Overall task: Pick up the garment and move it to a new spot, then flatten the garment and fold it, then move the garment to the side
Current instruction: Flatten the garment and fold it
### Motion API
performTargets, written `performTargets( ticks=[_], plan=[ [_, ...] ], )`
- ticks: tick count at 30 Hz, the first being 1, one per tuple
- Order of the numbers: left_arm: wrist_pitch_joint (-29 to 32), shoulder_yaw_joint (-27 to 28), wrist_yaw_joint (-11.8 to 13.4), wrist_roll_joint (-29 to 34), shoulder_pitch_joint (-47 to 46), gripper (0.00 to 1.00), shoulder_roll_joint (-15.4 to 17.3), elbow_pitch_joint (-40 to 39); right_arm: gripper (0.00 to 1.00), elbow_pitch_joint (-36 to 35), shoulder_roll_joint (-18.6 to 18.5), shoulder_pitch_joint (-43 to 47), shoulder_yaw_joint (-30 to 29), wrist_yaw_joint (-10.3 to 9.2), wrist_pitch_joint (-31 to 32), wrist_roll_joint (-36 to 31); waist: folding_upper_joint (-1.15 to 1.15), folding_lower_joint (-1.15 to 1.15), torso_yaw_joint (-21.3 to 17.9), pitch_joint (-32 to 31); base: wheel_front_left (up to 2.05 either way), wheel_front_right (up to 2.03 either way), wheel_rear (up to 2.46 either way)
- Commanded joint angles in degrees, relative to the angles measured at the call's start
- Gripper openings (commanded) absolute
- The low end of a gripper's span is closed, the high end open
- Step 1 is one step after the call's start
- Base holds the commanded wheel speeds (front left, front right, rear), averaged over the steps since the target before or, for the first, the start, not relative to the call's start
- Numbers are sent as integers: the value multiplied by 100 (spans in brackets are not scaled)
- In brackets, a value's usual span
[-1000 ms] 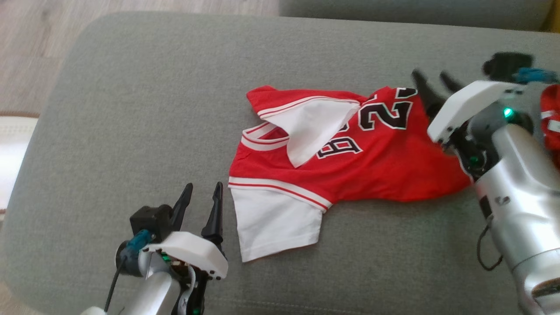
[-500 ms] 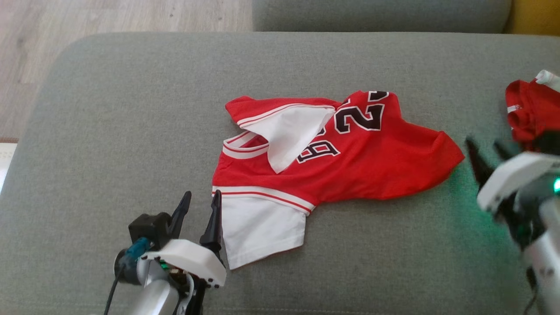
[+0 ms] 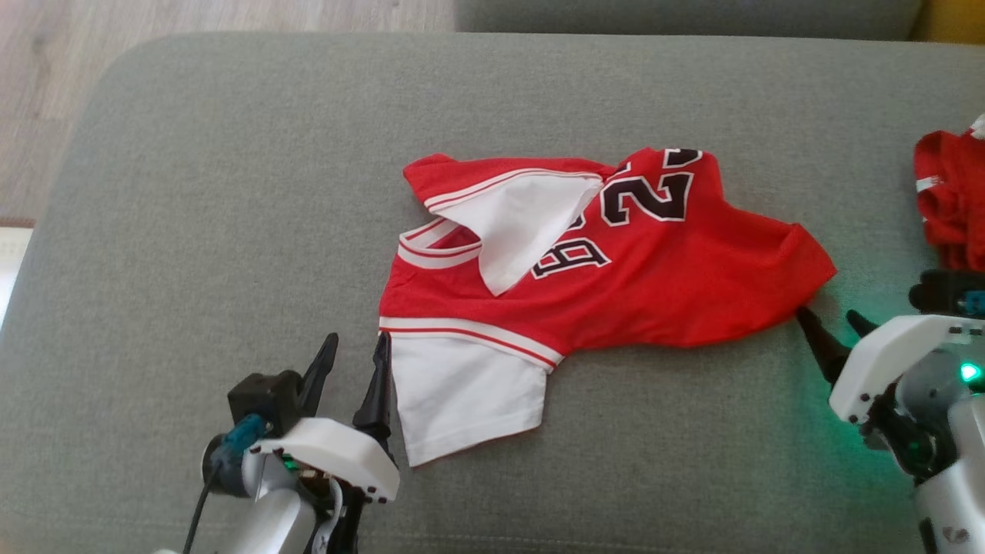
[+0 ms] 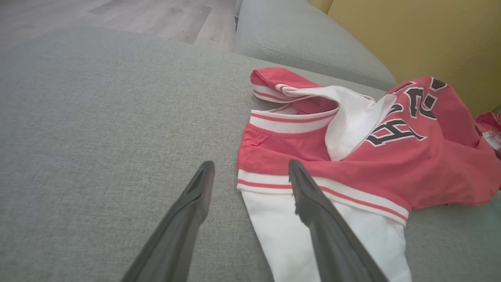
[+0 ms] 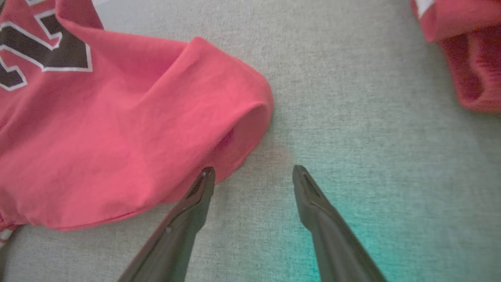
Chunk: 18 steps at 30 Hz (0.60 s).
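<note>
Flattening looks to be the step in hand. In the head view the garment (image 3: 616,261), a red jersey with white sleeves, lies rumpled at the middle of the grey cushion (image 3: 231,192), 1 white sleeve flopped over its chest. The left gripper (image 3: 358,340) sits at 7 o'clock, claw apart, beside the other white sleeve; the right gripper (image 3: 827,315) sits at 4 o'clock, claw also apart, just off the red hem corner. A second red garment (image 3: 950,200) lies at 3 o'clock, well apart. Black, white-edged characters run across the jersey; 1 reads like a 2, the others are part-covered, and I can read no brand. In the left wrist view the left gripper (image 4: 250,164) straddles the outer sleeve edge of the garment (image 4: 391,164) at 1 o'clock, holding nothing. In the right wrist view the right gripper (image 5: 252,169) has the rolled hem of the garment (image 5: 117,137) at 11 o'clock, 1 tip at its edge, gripping nothing. I judge the next move calls for both claws to pinch these opposite edges, draw them apart, then turn back the flopped sleeve.
</note>
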Motion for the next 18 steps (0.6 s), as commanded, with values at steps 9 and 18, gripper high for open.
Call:
performTargets(
  ticks=[9,18],
  plan=[
    [-67,137,-44,35,-339,100,68,-94,100,347,167,-698,-235,41,129,-404,0,0,158,146,0,0,0],
    [-69,145,-51,36,-350,100,77,-44,0,1177,176,-1123,-132,41,96,-484,0,0,204,102,0,0,0]
  ],
)
